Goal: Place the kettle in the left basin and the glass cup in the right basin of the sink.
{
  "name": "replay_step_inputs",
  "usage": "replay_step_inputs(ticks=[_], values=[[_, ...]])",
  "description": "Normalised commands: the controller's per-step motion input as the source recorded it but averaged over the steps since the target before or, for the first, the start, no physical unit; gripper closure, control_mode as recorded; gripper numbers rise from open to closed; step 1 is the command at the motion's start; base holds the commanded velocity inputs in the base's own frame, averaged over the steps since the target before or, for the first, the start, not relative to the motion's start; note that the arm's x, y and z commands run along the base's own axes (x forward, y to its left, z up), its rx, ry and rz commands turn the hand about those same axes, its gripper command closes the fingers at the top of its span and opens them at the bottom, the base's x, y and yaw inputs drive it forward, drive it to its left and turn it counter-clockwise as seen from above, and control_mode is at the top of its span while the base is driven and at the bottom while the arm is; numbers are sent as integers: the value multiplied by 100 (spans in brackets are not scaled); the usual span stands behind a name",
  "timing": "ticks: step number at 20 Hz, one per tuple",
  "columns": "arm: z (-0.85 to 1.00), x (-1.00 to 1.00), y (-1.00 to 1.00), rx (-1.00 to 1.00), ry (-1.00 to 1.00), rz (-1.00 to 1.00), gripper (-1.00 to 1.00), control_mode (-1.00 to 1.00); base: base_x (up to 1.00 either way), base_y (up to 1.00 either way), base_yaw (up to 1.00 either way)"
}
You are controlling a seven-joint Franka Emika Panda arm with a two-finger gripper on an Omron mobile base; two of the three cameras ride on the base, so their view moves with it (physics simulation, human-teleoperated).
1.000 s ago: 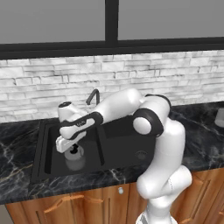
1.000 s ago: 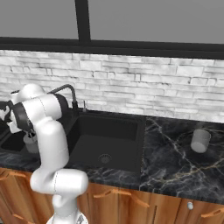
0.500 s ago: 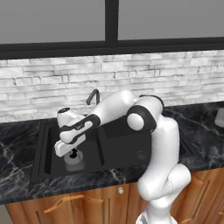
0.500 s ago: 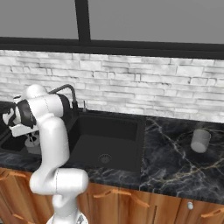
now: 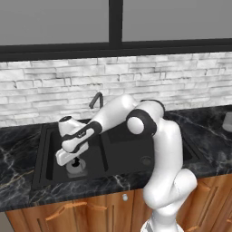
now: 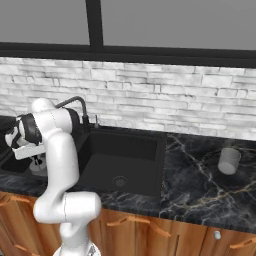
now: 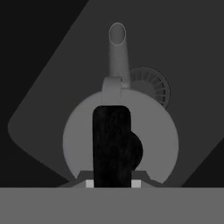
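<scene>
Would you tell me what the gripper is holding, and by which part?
The small silver-grey metal kettle, held by its black arched handle over the left basin.

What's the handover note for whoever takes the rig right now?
Gripper: shut on the kettle handle, low in the left basin.
Kettle: in the left basin over the drain, spout pointing away from the hand; can't tell if it rests on the floor.
Cup: on the counter right of the sink.
Done: kettle brought into the left basin.
Left: release the kettle, fetch the cup, put it in the right basin.
</scene>
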Motion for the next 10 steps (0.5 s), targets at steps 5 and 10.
replay_step_inputs(ticks=[5, 10], values=[[-22, 0, 1, -2, 0, -3, -100, -100, 0, 0, 0], [-14, -2, 0, -1, 0, -5, -100, -100, 0, 0, 0]])
